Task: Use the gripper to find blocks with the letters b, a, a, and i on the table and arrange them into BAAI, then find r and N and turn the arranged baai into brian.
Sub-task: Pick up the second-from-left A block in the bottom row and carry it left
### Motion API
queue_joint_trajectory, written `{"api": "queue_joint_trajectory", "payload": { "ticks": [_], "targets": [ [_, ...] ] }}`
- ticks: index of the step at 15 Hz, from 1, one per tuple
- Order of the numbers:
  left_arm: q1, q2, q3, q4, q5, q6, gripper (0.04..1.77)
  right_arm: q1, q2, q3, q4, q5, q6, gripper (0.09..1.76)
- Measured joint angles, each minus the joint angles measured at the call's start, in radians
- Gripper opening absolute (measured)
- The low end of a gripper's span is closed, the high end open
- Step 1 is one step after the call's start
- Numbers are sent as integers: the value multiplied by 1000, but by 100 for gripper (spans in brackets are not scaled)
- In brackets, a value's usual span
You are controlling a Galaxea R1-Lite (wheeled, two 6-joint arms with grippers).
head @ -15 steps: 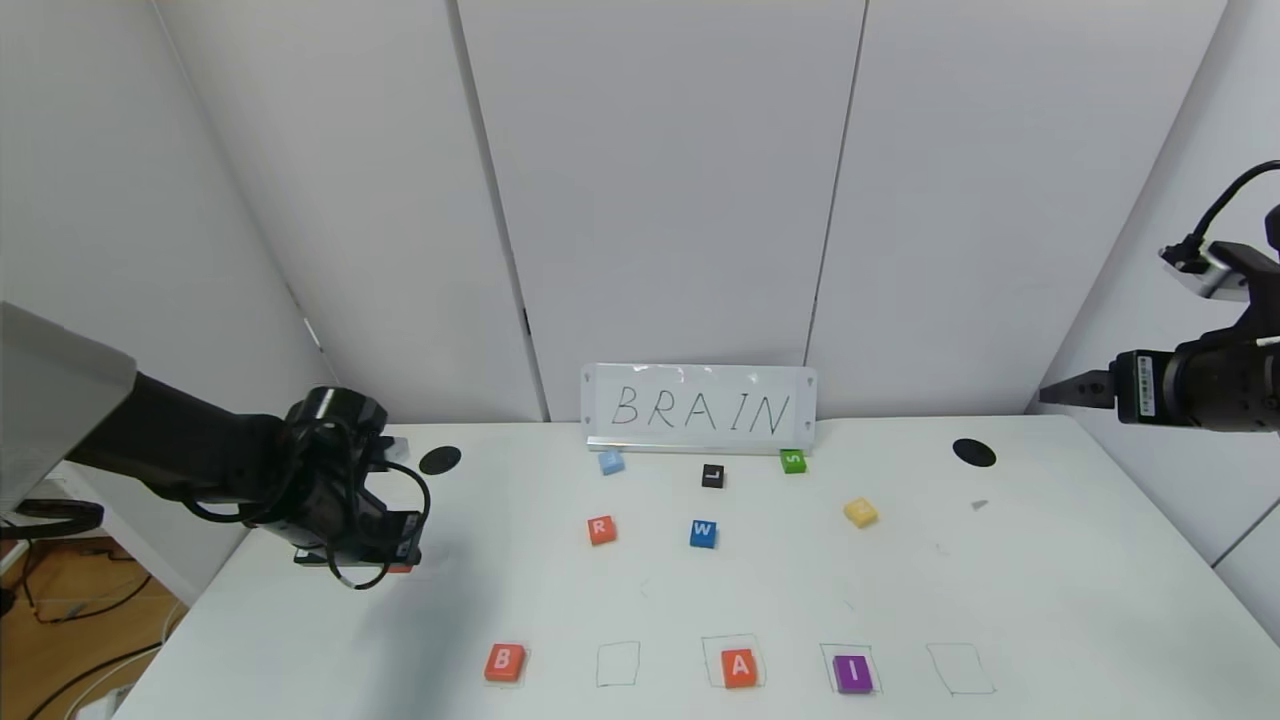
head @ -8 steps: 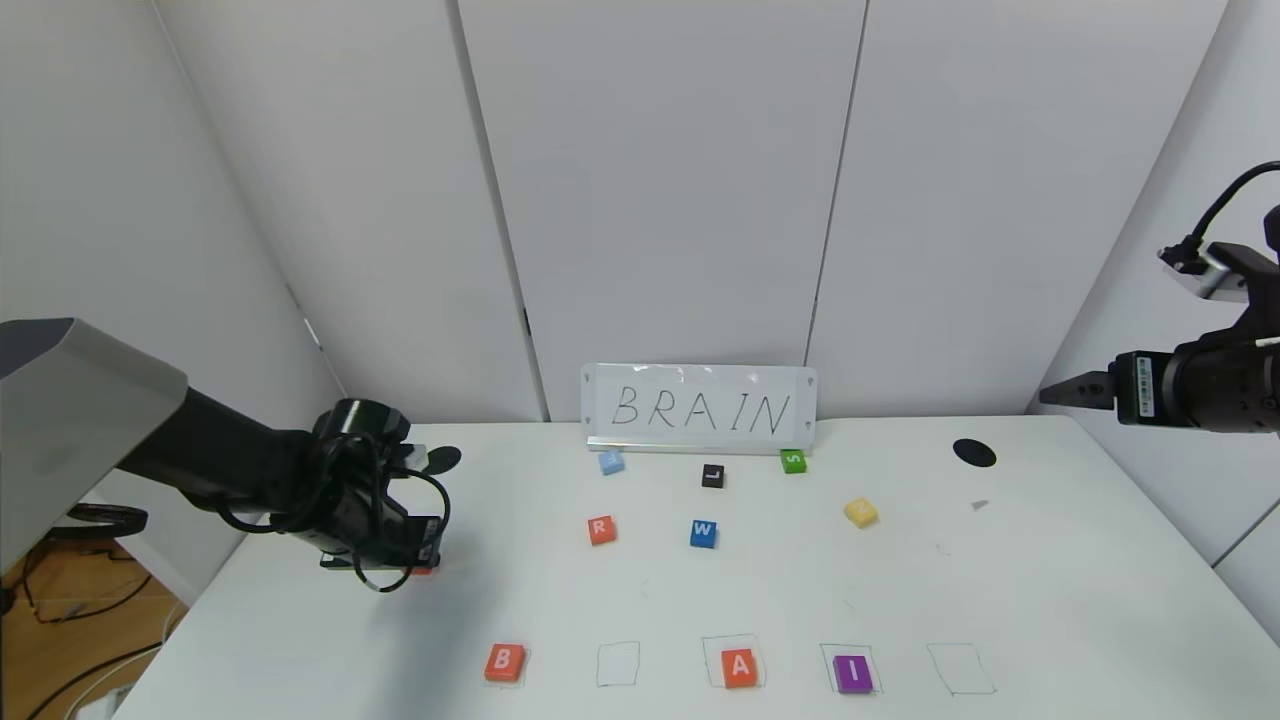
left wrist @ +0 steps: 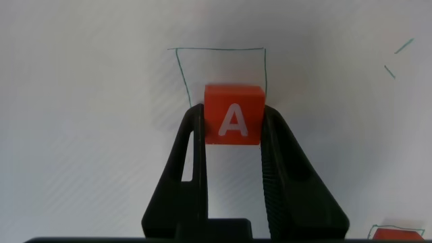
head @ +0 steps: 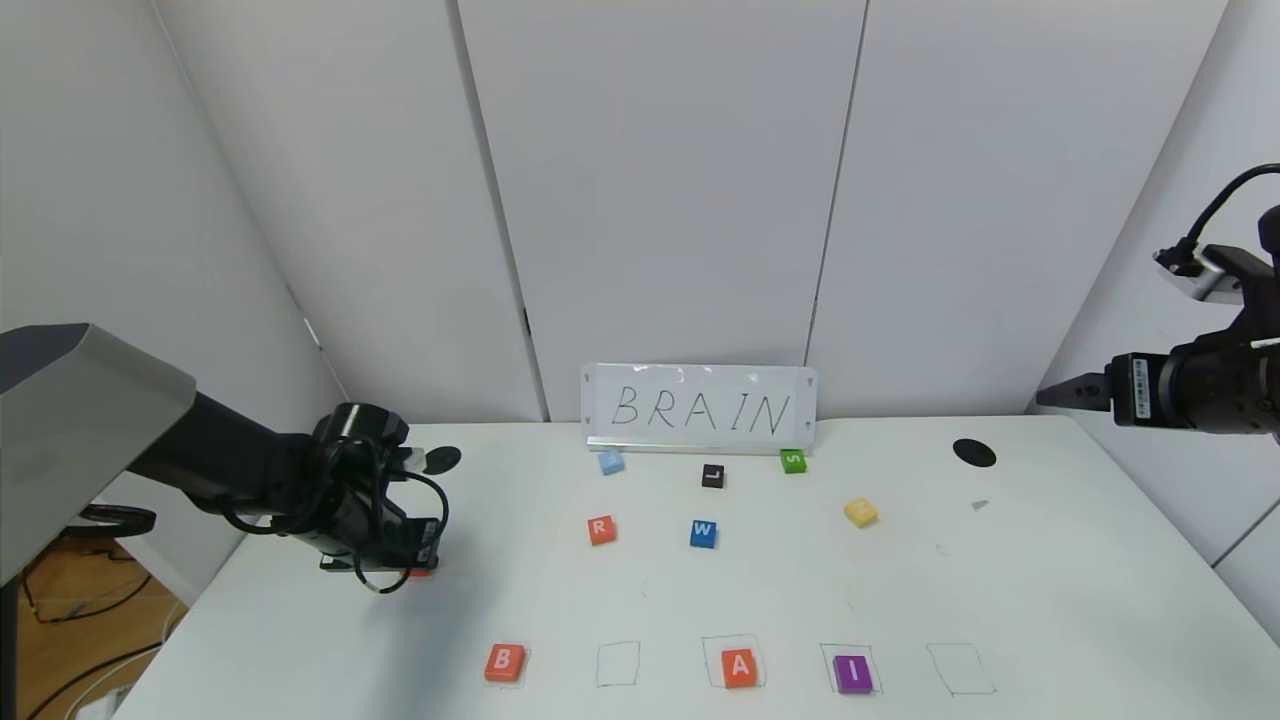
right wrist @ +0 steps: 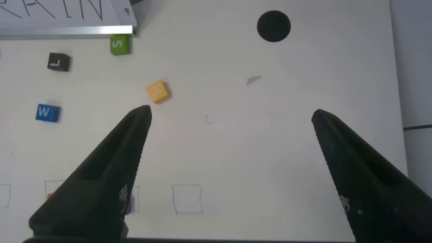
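My left gripper (head: 415, 562) hangs over the left part of the table (head: 1050, 600), shut on an orange A block (left wrist: 233, 116). Beyond that block a pencilled square outline (left wrist: 220, 49) shows in the left wrist view. Along the front edge lie an orange B block (head: 504, 661), another orange A block (head: 739, 666) and the purple I block (head: 853, 673), each in an outline. The orange r tile (head: 601, 529) and the pale-yellow N tile (head: 860, 512) lie mid-table. My right gripper (right wrist: 231, 116) stands open, high above the right side, holding nothing.
A BRAIN sign (head: 700, 408) stands at the back. Near it lie a light-blue tile (head: 611, 461), a black L tile (head: 712, 475), a green S tile (head: 793, 461) and a blue W tile (head: 703, 533). Bare outlines (head: 618, 664) (head: 960, 668) sit in front. Two black holes (head: 440, 459) (head: 974, 452) mark the back.
My left gripper has carried the A block a little to the right, then nearly stopped. The right arm has hardly moved.
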Motion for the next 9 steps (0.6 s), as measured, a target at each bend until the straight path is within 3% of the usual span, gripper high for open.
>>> {"api": "queue_joint_trajectory", "payload": {
  "ticks": [9],
  "targets": [
    [1,13,-7,6,12,0,52,0,3,0,0,0,0,171]
  ]
}}
